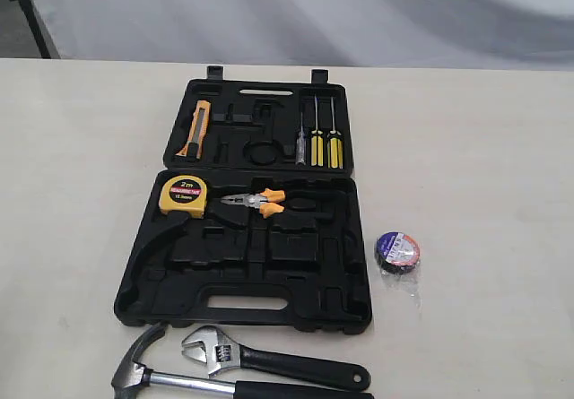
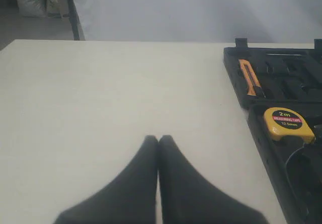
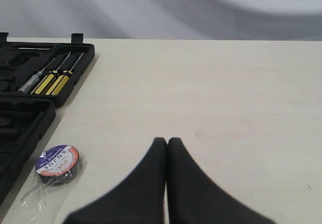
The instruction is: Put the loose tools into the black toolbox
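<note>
Tape roll (image 1: pixel 397 250) beside the black toolbox (image 1: pixel 179 284) is being judged the easiest pick; left fingers (image 2: pixel 143 183) and right fingers (image 3: pixel 150 183) are being pressed together, empty, needing opening first.

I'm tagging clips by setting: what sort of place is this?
Likely a lab test bench, not a working shop: a pale table, a plain white backdrop behind it, and the black toolbox laid open.

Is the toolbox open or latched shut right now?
Open. The black toolbox lies spread flat, both halves' recesses exposed, with the tape measure and pliers seated inside.
</note>
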`<state>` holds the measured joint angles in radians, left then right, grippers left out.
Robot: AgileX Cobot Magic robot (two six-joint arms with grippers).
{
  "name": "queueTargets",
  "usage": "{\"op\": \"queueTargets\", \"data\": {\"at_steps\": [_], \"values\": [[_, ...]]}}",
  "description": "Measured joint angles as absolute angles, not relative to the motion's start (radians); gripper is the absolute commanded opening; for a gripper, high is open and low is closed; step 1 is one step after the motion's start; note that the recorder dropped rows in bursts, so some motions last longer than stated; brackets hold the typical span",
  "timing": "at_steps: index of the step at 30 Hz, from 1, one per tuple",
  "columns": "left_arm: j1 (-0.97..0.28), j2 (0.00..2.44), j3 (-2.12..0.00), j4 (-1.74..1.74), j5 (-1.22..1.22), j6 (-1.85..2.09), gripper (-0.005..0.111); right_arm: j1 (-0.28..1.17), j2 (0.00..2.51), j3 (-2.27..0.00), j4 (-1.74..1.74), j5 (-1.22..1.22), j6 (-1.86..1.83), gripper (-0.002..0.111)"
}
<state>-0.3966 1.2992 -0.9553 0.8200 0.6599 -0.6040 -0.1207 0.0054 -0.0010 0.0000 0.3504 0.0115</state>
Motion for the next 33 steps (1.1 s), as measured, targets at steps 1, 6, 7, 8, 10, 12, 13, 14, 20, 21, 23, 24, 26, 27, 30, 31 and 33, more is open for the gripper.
{"op": "queueTargets", "data": {"at_steps": [1,6,7,8,10,12,13,14,20,21,23,24,26,27,30,31,33], "values": [[-0.397,1.299,-0.955,0.820,0.660,-0.604,0.001,-0.121,0.005,-0.001,0.000,0.350,0.011,0.000],[-0.397,1.299,-0.955,0.820,0.660,-0.604,0.001,-0.121,0.005,-0.001,0.000,0.350,0.011,0.000],[-0.397,1.299,-0.955,0.820,0.660,-0.604,0.001,-0.121,0.005,-0.001,0.000,0.350,0.011,0.000],[-0.397,1.299,-0.955,0.820,0.660,-0.604,0.001,-0.121,0.005,-0.001,0.000,0.350,0.011,0.000],[-0.397,1.299,-0.955,0.820,0.660,-0.604,0.001,-0.121,0.005,-0.001,0.000,0.350,0.011,0.000],[-0.397,1.299,-0.955,0.820,0.660,-0.604,0.001,-0.121,0.005,-0.001,0.000,0.350,0.011,0.000],[-0.397,1.299,-0.955,0.820,0.660,-0.604,0.001,-0.121,0.005,-0.001,0.000,0.350,0.011,0.000],[-0.397,1.299,-0.955,0.820,0.660,-0.604,0.001,-0.121,0.005,-0.001,0.000,0.350,0.011,0.000],[-0.397,1.299,-0.955,0.820,0.660,-0.604,0.001,-0.121,0.005,-0.001,0.000,0.232,0.011,0.000],[-0.397,1.299,-0.955,0.820,0.660,-0.604,0.001,-0.121,0.005,-0.001,0.000,0.198,0.011,0.000],[-0.397,1.299,-0.955,0.820,0.660,-0.604,0.001,-0.121,0.005,-0.001,0.000,0.101,0.011,0.000],[-0.397,1.299,-0.955,0.820,0.660,-0.604,0.001,-0.121,0.005,-0.001,0.000,0.058,0.011,0.000],[-0.397,1.299,-0.955,0.820,0.660,-0.604,0.001,-0.121,0.005,-0.001,0.000,-0.048,0.011,0.000],[-0.397,1.299,-0.955,0.820,0.660,-0.604,0.001,-0.121,0.005,-0.001,0.000,-0.097,0.011,0.000],[-0.397,1.299,-0.955,0.820,0.660,-0.604,0.001,-0.121,0.005,-0.001,0.000,-0.220,0.011,0.000],[-0.397,1.299,-0.955,0.820,0.660,-0.604,0.001,-0.121,0.005,-0.001,0.000,-0.254,0.011,0.000],[-0.397,1.299,-0.955,0.820,0.660,-0.604,0.001,-0.121,0.005,-0.001,0.000,-0.296,0.011,0.000]]}}
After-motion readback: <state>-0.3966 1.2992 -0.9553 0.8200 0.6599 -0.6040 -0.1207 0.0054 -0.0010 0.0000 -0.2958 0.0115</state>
